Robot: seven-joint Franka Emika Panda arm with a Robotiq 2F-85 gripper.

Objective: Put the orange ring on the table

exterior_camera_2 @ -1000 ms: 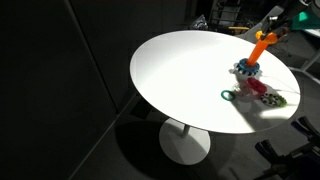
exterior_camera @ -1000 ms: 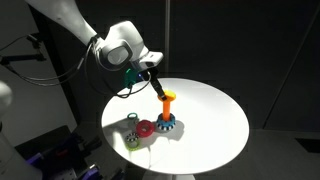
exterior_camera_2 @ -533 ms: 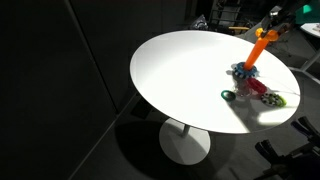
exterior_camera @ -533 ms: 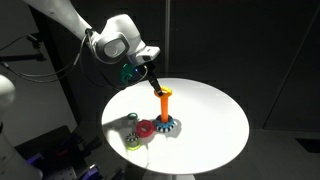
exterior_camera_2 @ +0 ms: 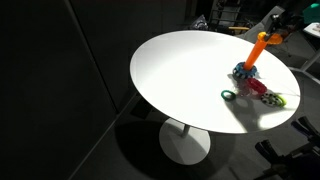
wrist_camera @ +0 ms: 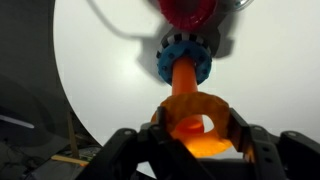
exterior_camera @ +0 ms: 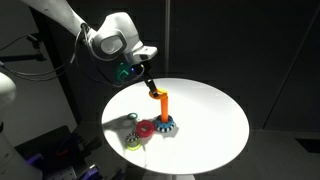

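My gripper (wrist_camera: 195,135) is shut on the orange ring (wrist_camera: 197,122), one jaw on each side. In the wrist view the ring hangs just above the top of the upright orange peg (wrist_camera: 184,80), which stands in a blue toothed base (wrist_camera: 184,56). In an exterior view the gripper (exterior_camera: 149,84) holds the ring (exterior_camera: 155,92) at the peg's (exterior_camera: 164,106) tip, above the white round table (exterior_camera: 215,115). In another exterior view the gripper (exterior_camera_2: 272,26) is at the far right above the peg (exterior_camera_2: 256,53) and the table (exterior_camera_2: 180,70).
A red ring (exterior_camera: 146,128) lies by the blue base (exterior_camera: 166,125), with a green ring (exterior_camera: 130,141) near the table's edge. They also show in an exterior view: the red ring (exterior_camera_2: 258,87) and the green ring (exterior_camera_2: 228,95). The robot arm (exterior_camera: 75,20) comes in from the upper left.
The gripper has risen and drawn back a little with the orange ring, from low on the peg's top to just at its tip. The peg and its blue base have shifted slightly; the other toy parts have not moved.
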